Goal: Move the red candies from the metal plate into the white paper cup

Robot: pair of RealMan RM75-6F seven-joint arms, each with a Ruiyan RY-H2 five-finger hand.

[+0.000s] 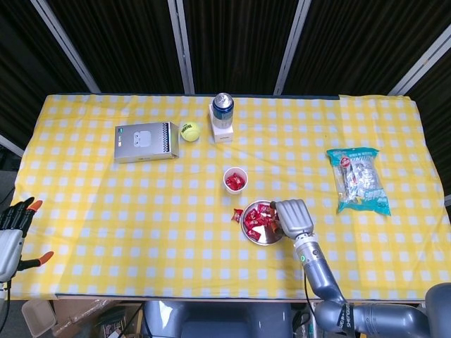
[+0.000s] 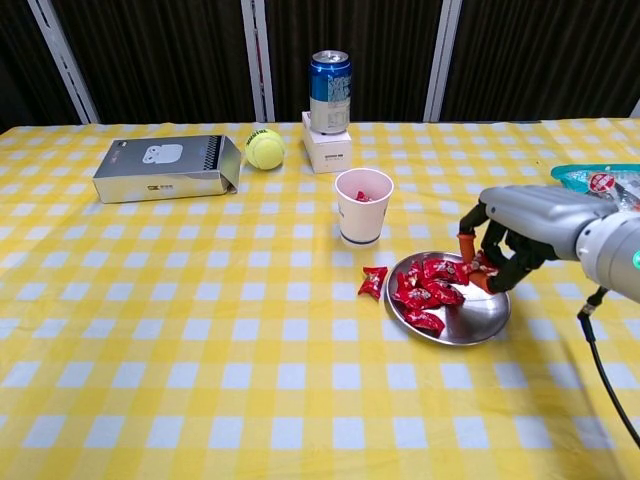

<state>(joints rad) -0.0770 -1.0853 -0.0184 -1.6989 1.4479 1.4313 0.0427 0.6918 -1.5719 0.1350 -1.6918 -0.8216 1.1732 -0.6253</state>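
While the right hand (image 2: 505, 240) hangs over the far right edge of the metal plate (image 2: 472, 325), its fingers (image 2: 466, 247) curl down around a red candy (image 2: 481, 268) and appear to pinch it just above the rim; the chest view shows the wrapper between the orange fingertips, though whether it is lifted clear of the pile I cannot tell. Most of the red candies (image 2: 425, 290) lie heaped on the left half of the plate, and one stray candy (image 2: 373, 281) sits on the desk (image 2: 200, 340) just beside the plate's left edge. Behind the plate, near but not touching it, stands the white paper cup (image 2: 362, 207) with some red candy already inside. Far off at the desk's near left corner, the left hand (image 1: 13, 236) rests with its fingers spread and nothing in them. Along the back of the yellow checked cloth are a grey box (image 2: 165, 168), a tennis ball (image 2: 264, 149) just beside it, and a blue can (image 2: 330, 78) standing upright on a small white box (image 2: 328, 150). A snack bag (image 1: 359, 180) lies well to the right
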